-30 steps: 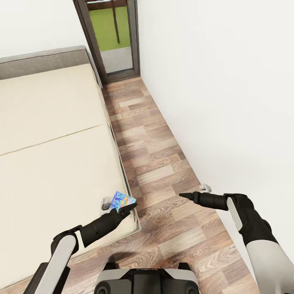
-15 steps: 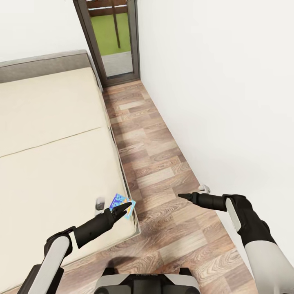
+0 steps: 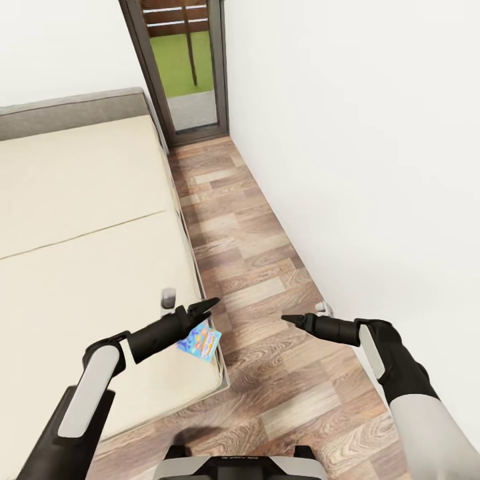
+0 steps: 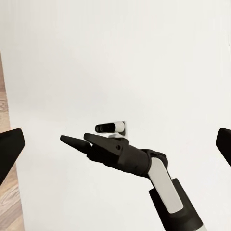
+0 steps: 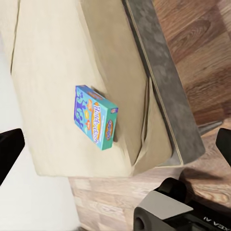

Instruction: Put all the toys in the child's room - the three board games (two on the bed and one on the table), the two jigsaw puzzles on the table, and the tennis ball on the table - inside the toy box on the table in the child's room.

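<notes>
A: Where is the blue board game (image 3: 201, 341) located?

B: It is seen lying flat on the beige mattress of the bed (image 3: 80, 267), close to the corner nearest the wooden floor (image 3: 267, 280).

A: How is it positioned relative to the left hand (image 3: 203, 307)?

B: It lies just below and beside the fingertips, apart from them. The fingers are spread.

A: And the right hand (image 3: 288, 320)?

B: It is held over the floor, well apart from the box, fingers spread, nothing gripped.

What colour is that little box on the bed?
Blue-teal, with orange and yellow cartoon print; the small board game shows best in the right wrist view.
</notes>
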